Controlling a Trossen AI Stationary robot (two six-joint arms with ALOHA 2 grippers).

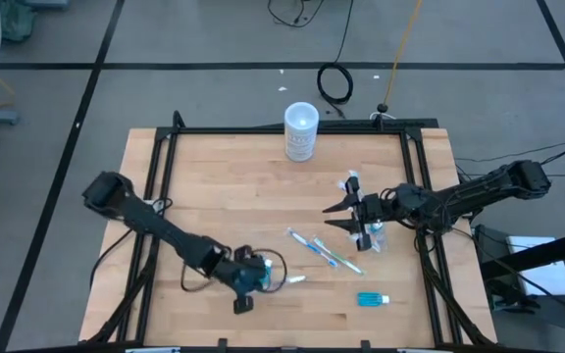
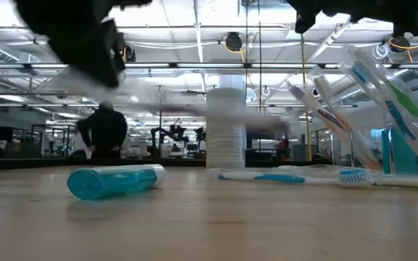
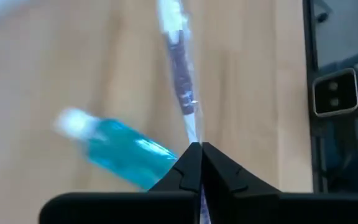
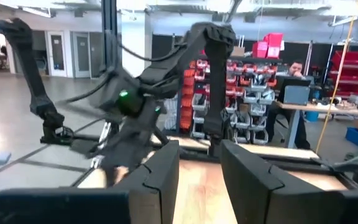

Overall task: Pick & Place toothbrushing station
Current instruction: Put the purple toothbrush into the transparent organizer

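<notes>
A: High view: what fills the clear cup (image 1: pixel 373 235)?
B: Upright toothbrushes; the right gripper (image 1: pixel 346 215) stands beside it, jaws parted. The lidded container (image 1: pixel 301 130) stands apart.
A: Left wrist view?
B: The left gripper (image 3: pixel 199 149) pinches a toothbrush (image 3: pixel 178 59) beside a teal tube (image 3: pixel 122 149).

The left claw (image 1: pixel 246 284) sits low near the table's (image 1: pixel 224 186) front edge, shut on a toothbrush (image 3: pixel 180 68) that runs forward from its tips. A tube (image 3: pixel 120 152) lies just beside that claw, touching the table. Well to its right, another tube (image 1: pixel 372 299) lies near the front edge. Between the two claws, two toothbrushes (image 1: pixel 322 250) lie side by side on the table. The right claw (image 1: pixel 346 216) hangs at the right side, with the cup (image 1: pixel 373 235) just beside it. A container (image 1: pixel 301 131) stands at the back edge, well behind both claws.
</notes>
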